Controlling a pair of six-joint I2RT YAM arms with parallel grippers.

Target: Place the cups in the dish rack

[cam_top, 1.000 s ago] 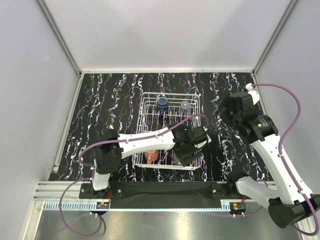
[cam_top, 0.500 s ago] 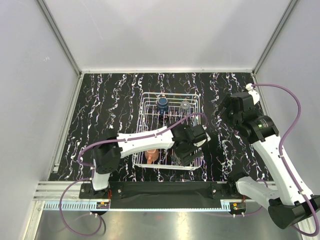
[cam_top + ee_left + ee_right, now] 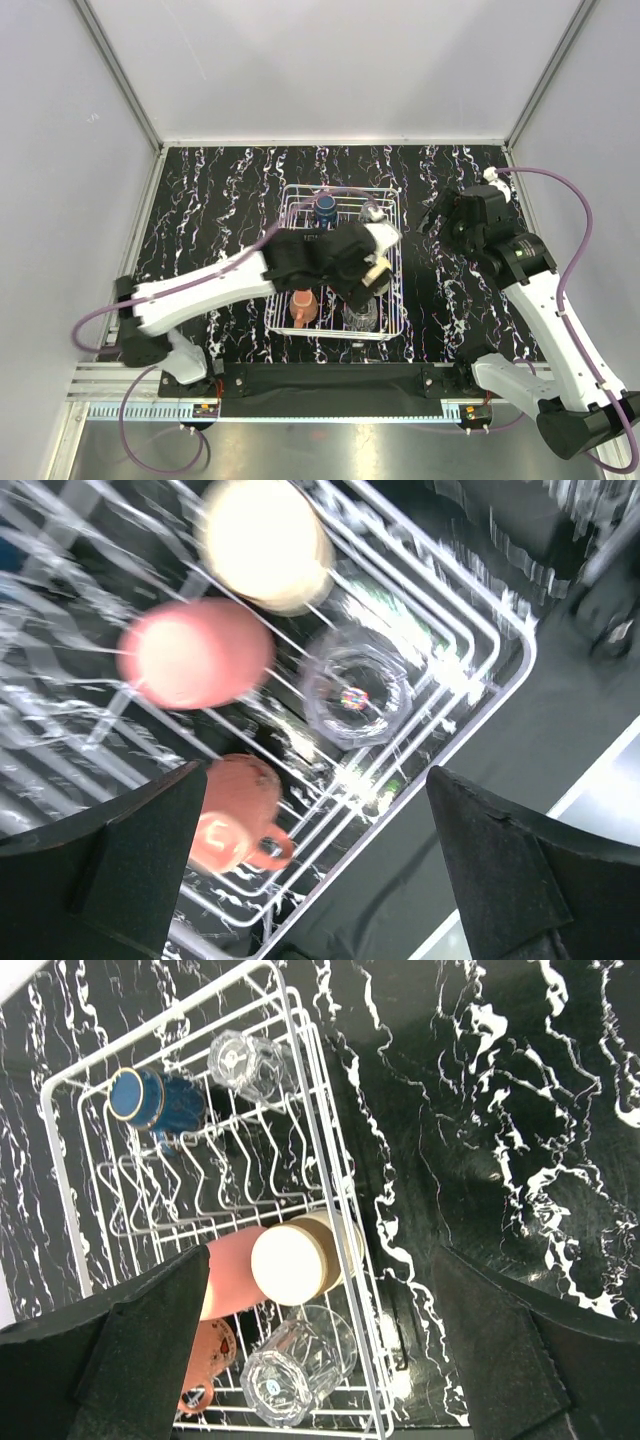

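Jaws on both arms are wide open w/ nothing in them: left gripper [image 3: 315,775] over the rack's near end, right gripper [image 3: 322,1255] off to its side. All 6 cups sit inside. A small dark blue cup [image 3: 150,1100] & a far clear glass [image 3: 245,1060] are at the back. A round cream cup [image 3: 295,1255], pink tumbler [image 3: 228,1278], orange handled mug [image 3: 205,1360] & near clear glass [image 3: 295,1370] are at the front of the white wire dish rack [image 3: 250,1170], on the black marbled table [image 3: 500,1110]. Prob. light; glass is slippery & breaks, so pinch a side wall, or the mug's handle.
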